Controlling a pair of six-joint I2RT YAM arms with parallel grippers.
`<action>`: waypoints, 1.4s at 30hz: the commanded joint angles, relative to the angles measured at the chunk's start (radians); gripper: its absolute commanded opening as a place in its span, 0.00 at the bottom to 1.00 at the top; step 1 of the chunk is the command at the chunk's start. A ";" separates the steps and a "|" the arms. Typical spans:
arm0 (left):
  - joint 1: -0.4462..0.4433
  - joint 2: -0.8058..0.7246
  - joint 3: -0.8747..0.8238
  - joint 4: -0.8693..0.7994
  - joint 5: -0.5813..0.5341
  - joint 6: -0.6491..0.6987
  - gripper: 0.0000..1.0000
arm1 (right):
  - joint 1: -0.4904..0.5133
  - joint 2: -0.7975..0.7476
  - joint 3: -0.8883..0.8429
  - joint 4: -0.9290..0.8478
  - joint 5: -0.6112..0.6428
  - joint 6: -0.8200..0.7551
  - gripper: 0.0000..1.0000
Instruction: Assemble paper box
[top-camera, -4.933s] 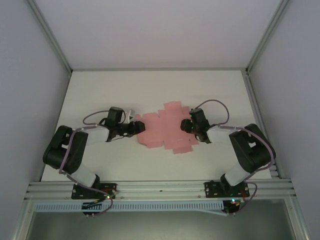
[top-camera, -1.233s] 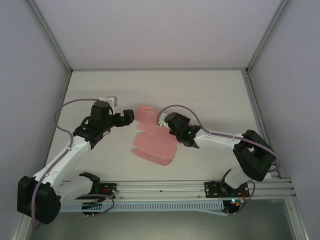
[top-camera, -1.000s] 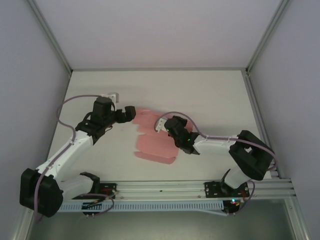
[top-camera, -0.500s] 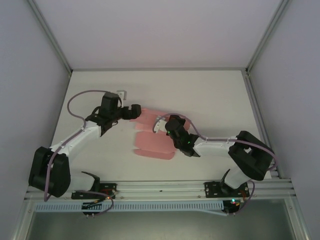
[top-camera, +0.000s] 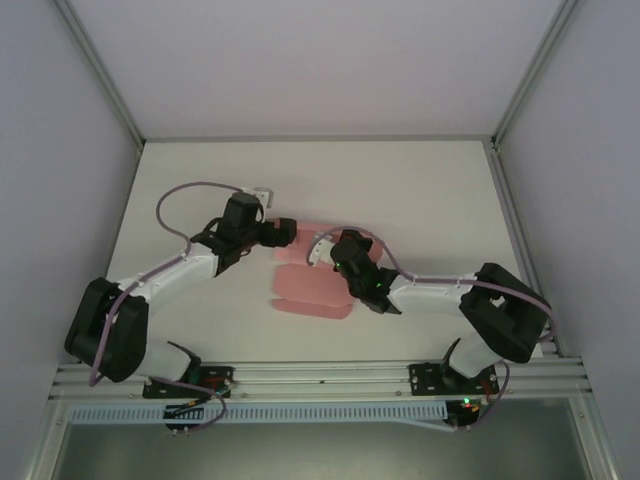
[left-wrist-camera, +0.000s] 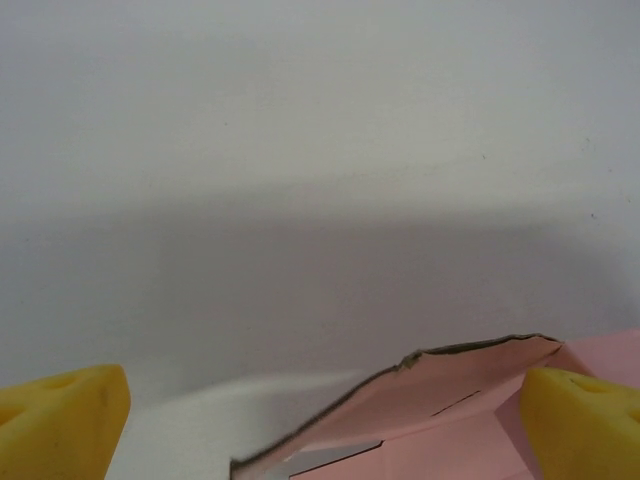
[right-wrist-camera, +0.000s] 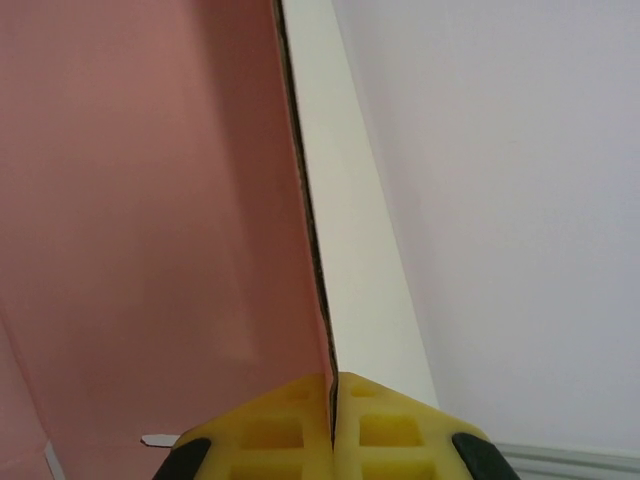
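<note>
A white tabletop (top-camera: 420, 190) enclosed by pale grey walls (top-camera: 60, 150) is seen from above. The paper box (top-camera: 308, 290), a pink card sheet partly folded, lies near the centre of the frame, between the two sets of jaws. The left jaws are spread wide at the sheet's upper left corner. In the left wrist view their yellow pads (left-wrist-camera: 60, 420) are set far apart at the lower corners, with a raised flap of the box (left-wrist-camera: 440, 400) between them, close to the right-hand pad. The right jaws are pressed shut on an upright edge of the box (right-wrist-camera: 150, 200), at the sheet's upper right.
</note>
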 joint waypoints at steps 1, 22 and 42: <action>-0.065 0.017 -0.023 0.111 -0.047 -0.076 0.99 | 0.020 -0.036 0.022 0.012 -0.054 0.071 0.00; 0.204 -0.371 -0.332 0.023 0.035 -0.199 1.00 | -0.042 -0.174 -0.060 -0.050 -0.081 0.180 0.00; 0.290 -0.077 -0.382 0.472 0.506 -0.115 1.00 | -0.055 -0.205 -0.045 -0.068 -0.137 0.231 0.00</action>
